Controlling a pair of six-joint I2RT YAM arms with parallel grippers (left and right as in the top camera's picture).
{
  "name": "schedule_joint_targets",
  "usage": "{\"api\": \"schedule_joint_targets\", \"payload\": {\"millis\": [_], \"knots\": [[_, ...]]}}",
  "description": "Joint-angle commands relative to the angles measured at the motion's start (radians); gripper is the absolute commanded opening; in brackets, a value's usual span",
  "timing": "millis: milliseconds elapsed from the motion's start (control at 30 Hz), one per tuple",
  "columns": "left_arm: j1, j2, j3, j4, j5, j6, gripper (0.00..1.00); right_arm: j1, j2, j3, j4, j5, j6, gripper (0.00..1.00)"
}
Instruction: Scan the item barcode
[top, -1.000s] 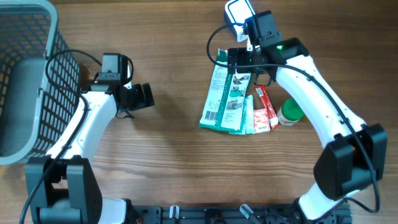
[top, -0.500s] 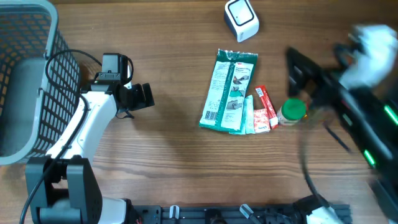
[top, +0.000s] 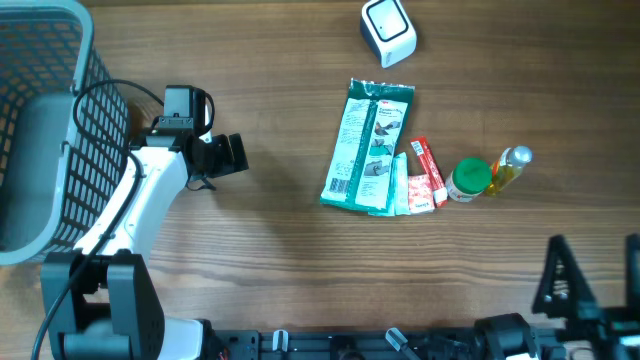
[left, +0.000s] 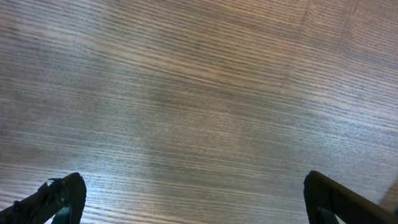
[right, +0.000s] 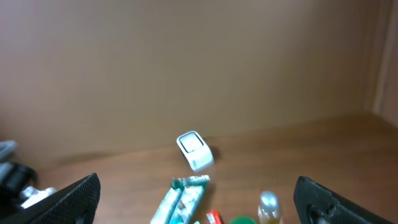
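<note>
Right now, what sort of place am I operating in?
Probably a mock shop checkout: a small white barcode scanner, a grey shopping basket, and packaged goods such as the green packet on a wooden table.

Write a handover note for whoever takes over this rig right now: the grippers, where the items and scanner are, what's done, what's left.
Left gripper: open, empty, over bare table, between the basket and the items.
Right gripper: open, empty, at the near right corner.
Scanner: far edge, nothing at it.
Items: green packet, red packets, jar and bottle, grouped below the scanner.
Done: no sign of a scan.
Left: pick an item, show its barcode to the scanner.
</note>
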Motion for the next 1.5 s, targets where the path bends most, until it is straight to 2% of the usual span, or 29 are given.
{"api": "schedule_joint_targets", "payload": {"millis": [0, 133, 367, 467, 633, 867, 1033, 1167, 1267, 1467], "knots": [[0.001, 0.000, -0.005, 0.003, 0.005, 0.005, 1.00, -0.043, -0.125, -0.188, 0.041, 0.010, -0.002, 1.00], [0.001, 0.000, -0.005, 0.003, 0.005, 0.005, 1.00, -0.052, -0.245, -0.411, 0.301, -0.011, -0.002, 1.00], [0.001, 0.000, -0.005, 0.003, 0.005, 0.005, 1.00, -0.055, -0.254, -0.665, 1.080, -0.151, -0.047, 1.00], [0.001, 0.000, -0.005, 0.003, 0.005, 0.005, 1.00, -0.055, -0.254, -0.764, 1.253, -0.159, -0.088, 1.00], [0.001, 0.000, -0.005, 0.003, 0.005, 0.005, 1.00, -0.055, -0.254, -0.925, 1.261, -0.132, -0.083, 1.00], [0.001, 0.000, -0.005, 0.003, 0.005, 0.005, 1.00, -0.055, -0.255, -1.149, 1.366, -0.141, -0.061, 1.00], [0.001, 0.000, -0.005, 0.003, 0.005, 0.005, 1.00, -0.055, -0.256, -1.159, 1.276, -0.141, -0.040, 1.00], [0.001, 0.000, -0.005, 0.003, 0.005, 0.005, 1.00, -0.055, -0.256, -1.159, 1.054, -0.141, -0.039, 1.00], [0.001, 0.000, -0.005, 0.003, 0.005, 0.005, 1.00, -0.055, -0.256, -1.159, 0.956, -0.145, -0.038, 1.00], [0.001, 0.000, -0.005, 0.003, 0.005, 0.005, 1.00, -0.055, -0.255, -1.159, 0.958, -0.171, -0.001, 1.00]]}}
